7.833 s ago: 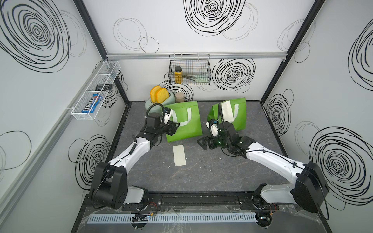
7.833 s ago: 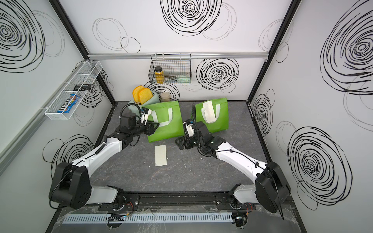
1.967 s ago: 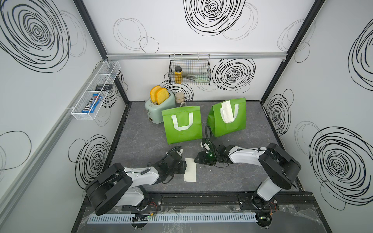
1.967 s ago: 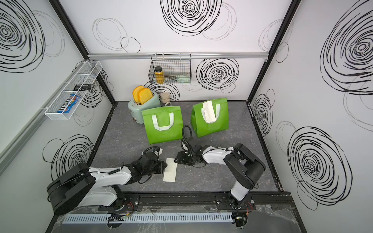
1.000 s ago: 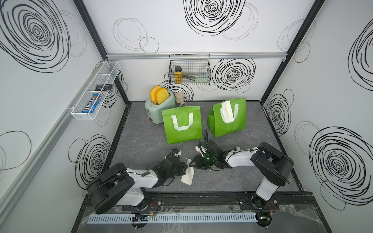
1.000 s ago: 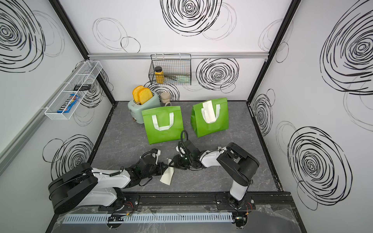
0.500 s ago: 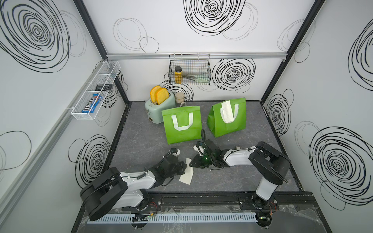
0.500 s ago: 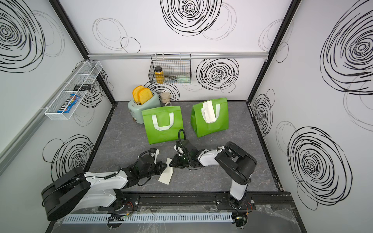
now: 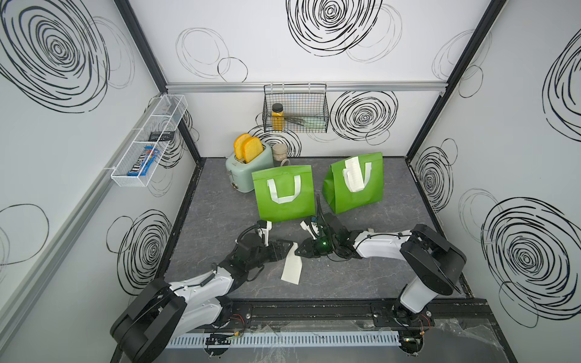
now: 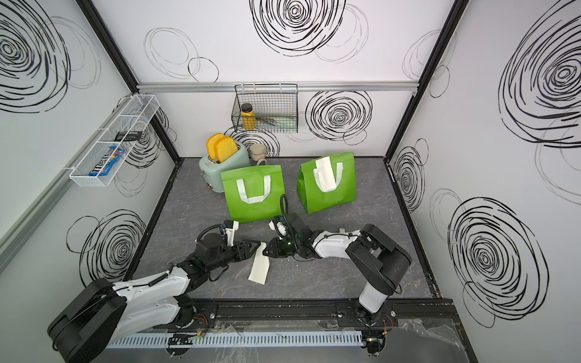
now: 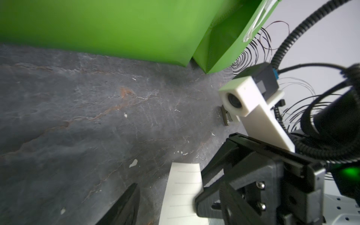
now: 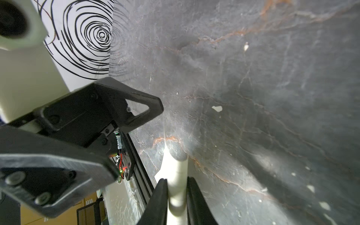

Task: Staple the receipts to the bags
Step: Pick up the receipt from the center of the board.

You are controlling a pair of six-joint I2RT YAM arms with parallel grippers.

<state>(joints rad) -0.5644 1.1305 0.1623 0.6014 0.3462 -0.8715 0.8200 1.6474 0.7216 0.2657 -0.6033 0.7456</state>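
- Near the middle of the front edge of the dark grey marbled desk (image 9: 220, 201), a long, narrow white paper receipt (image 9: 292, 267) slants up from the surface, its upper end raised and its lower end toward the front edge
- The right gripper (image 9: 299, 251) has its black fingers (image 12: 159, 196) pinching the receipt's upper end; the right wrist view shows the strip curled between them
- Facing it tip to tip, the left gripper (image 9: 288, 248) has its fingers spread; in the left wrist view the receipt (image 11: 181, 194) lies just beside one finger (image 11: 124, 206), apart from it and not clamped
- Past the two grippers, around the centre of the desk, a bright green flat-fronted tote bag (image 9: 283, 210) with a white U-shaped strap handle stands upright, its front bare
- Just beside it, toward the right edge and slightly farther back, a second green bag (image 9: 345, 201) stands with a second receipt (image 9: 353, 174) lying on its front between the handle straps; whether it is fastened cannot be told
- Toward the back left corner, a mint-green toaster (image 9: 251, 166) holding two orange-yellow slices stands just behind the first bag, with a small beige jar (image 9: 279, 154) beside it
- On the back wall hangs a black wire basket (image 9: 314, 108) holding a yellow bottle (image 9: 277, 118) with a black cap
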